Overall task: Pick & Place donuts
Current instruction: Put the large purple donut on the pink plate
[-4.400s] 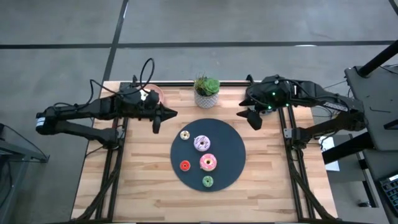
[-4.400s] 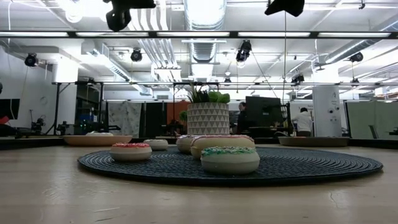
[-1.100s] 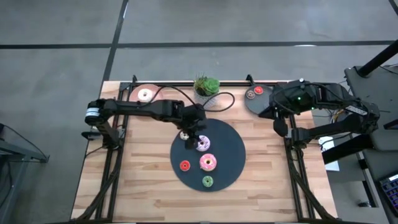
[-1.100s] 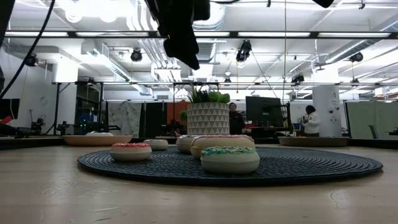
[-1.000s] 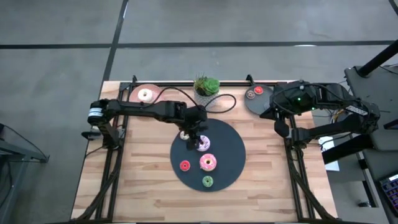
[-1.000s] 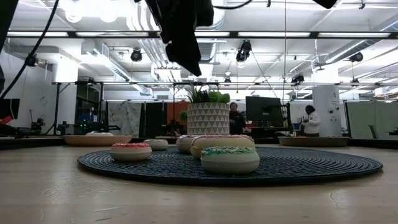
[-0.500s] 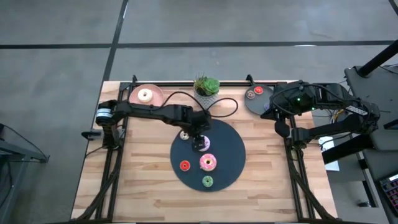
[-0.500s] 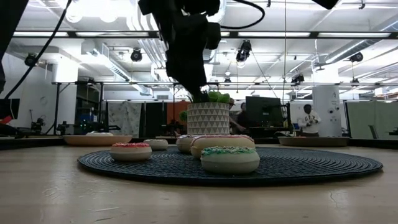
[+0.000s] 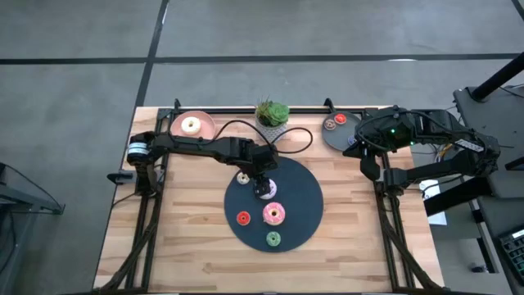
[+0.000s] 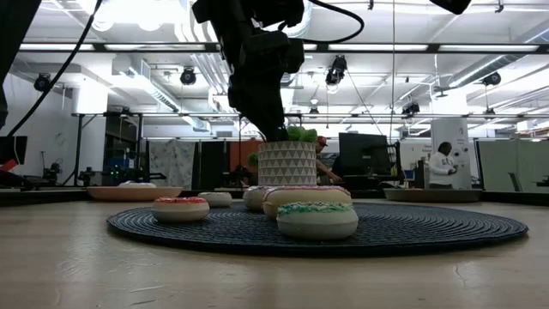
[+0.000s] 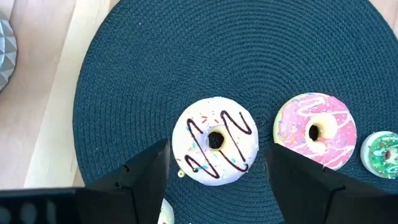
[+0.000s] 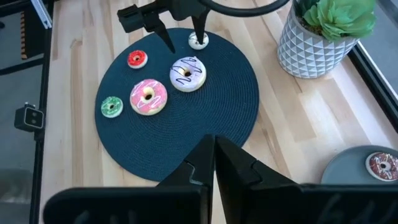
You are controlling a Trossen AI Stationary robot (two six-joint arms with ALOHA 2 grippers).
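On the dark round mat (image 9: 303,197) lie a white donut with dark drizzle (image 11: 214,149), a pink donut (image 11: 314,130), a green one (image 11: 382,153), a red one (image 9: 243,218) and a small cream one (image 9: 243,178). My left gripper (image 11: 217,180) hangs open above the white drizzled donut (image 9: 267,191), one finger on either side of it; the low view shows its fingertips (image 10: 279,129) well above the donuts. My right gripper (image 12: 214,149) is shut and waits high at the table's right side, beside the grey plate.
A pink plate (image 9: 201,131) at the far left holds a white donut (image 9: 191,124). A grey plate (image 9: 344,138) at the far right holds a brown-red donut (image 9: 330,124). A potted plant (image 9: 272,121) stands at the far edge between them. Bare wood lies all around the mat.
My left gripper has come down toward the white drizzled donut and a little toward the table's right, rolling slightly, and has opened. It has kept still for the last half second. The donuts have not moved.
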